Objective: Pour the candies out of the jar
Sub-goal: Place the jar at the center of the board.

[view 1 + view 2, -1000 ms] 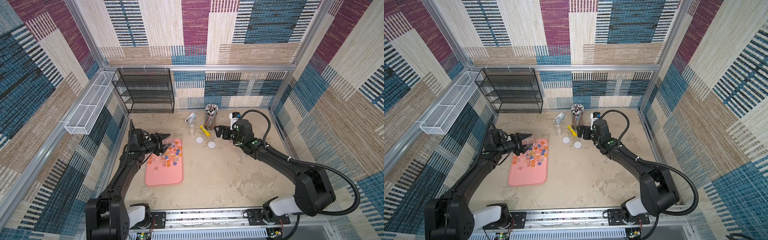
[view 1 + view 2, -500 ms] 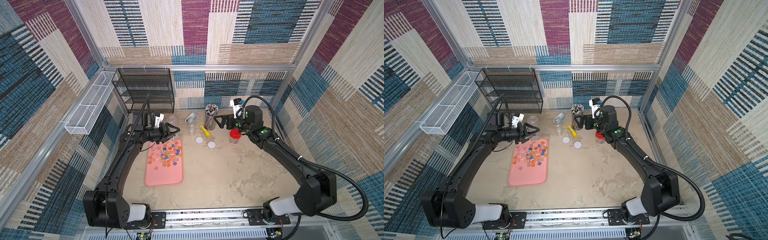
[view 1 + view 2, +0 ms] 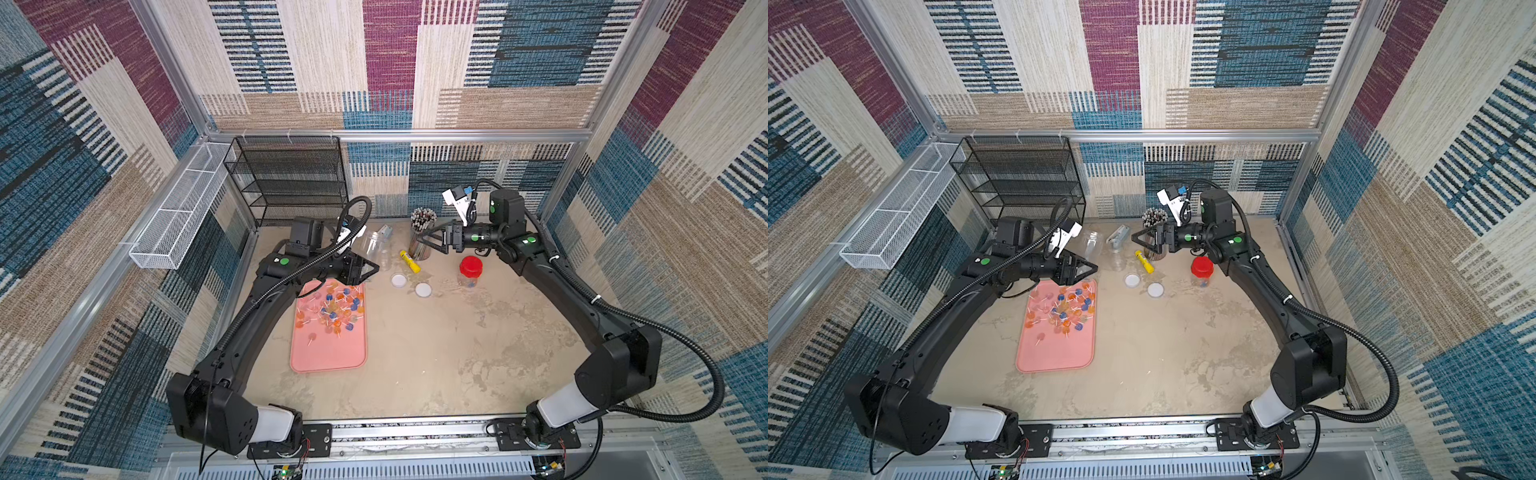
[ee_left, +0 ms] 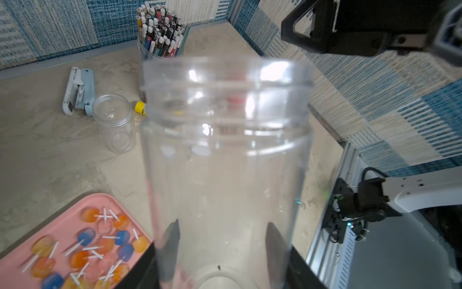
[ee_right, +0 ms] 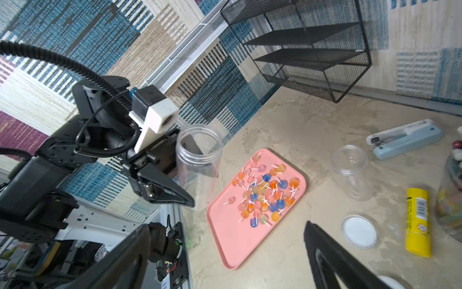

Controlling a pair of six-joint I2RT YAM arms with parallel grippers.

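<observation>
My left gripper [image 3: 365, 269] [image 4: 222, 225] is shut on the clear jar [image 3: 372, 246] [image 4: 225, 150] near its base. It holds the jar mouth-up just beyond the far end of the pink tray [image 3: 328, 353], and the jar looks empty. The candies [image 3: 332, 309] [image 5: 265, 195], orange, blue and pink lollipops on white sticks, lie heaped on the far half of the tray. My right gripper [image 3: 428, 243] [image 5: 227, 225] hangs open in the air beside the pencil cup [image 3: 422, 232], with nothing between its fingers.
A red-lidded jar [image 3: 470, 270] stands on the table under my right arm. A small clear jar [image 3: 384, 259], a stapler [image 3: 384, 232], a yellow glue stick [image 3: 409, 262] and two white lids [image 3: 399, 280] lie mid-back. A black mesh rack [image 3: 291, 178] stands back left.
My left gripper swung the jar up from its tilt over the tray to mouth-up beyond the tray's far end. My right gripper rose off the red-lidded jar and moved back.
</observation>
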